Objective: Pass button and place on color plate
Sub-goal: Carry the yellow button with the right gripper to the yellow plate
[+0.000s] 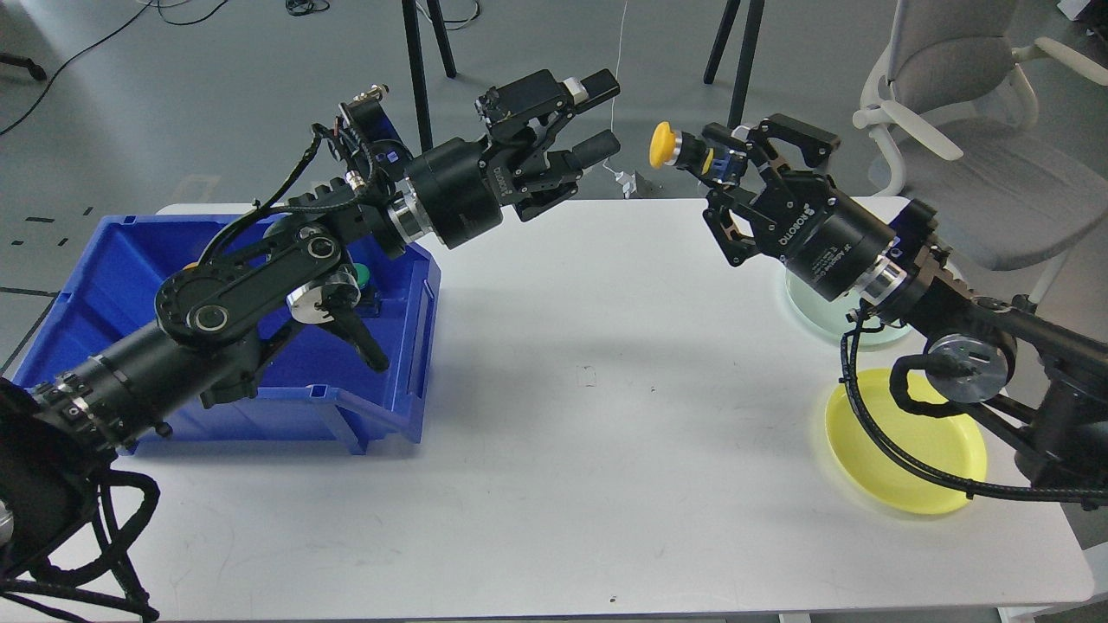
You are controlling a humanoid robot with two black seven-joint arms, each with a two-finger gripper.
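Holding a yellow button up over the table

Hiding behind the left arm (251,294) is much of the blue bin (112,268), so its contents are mostly lost to me; only a green button (362,276) and a bit of a yellow one are peeking out beside the arm's elbow joint, and I cannot tell whether more are lying in there. The right arm (952,311) is covering part of the pale green plate (866,324) and a cable from it is crossing the yellow plate (900,450), whose right rim is tucked under the arm. Both arms are running off the picture's edges, and a grey chair (961,112) at the top right is being cut off too.

White lettering reading "ROBOTIQ" is showing on the body of each pincer; smaller print beside it on the right one is too fine to read.

Counting: two arms, two plates, one bin, three buttons in sight, one white table (606,433).

The left gripper (597,117) is hanging in the air with its two fingers spread wide and nothing between them. The right gripper (718,156) is closing its fingers on the dark body of the yellow button (665,145), whose cap is pointing toward the left gripper. The button is being held above the far edge of the table, near the left gripper but apart from it.
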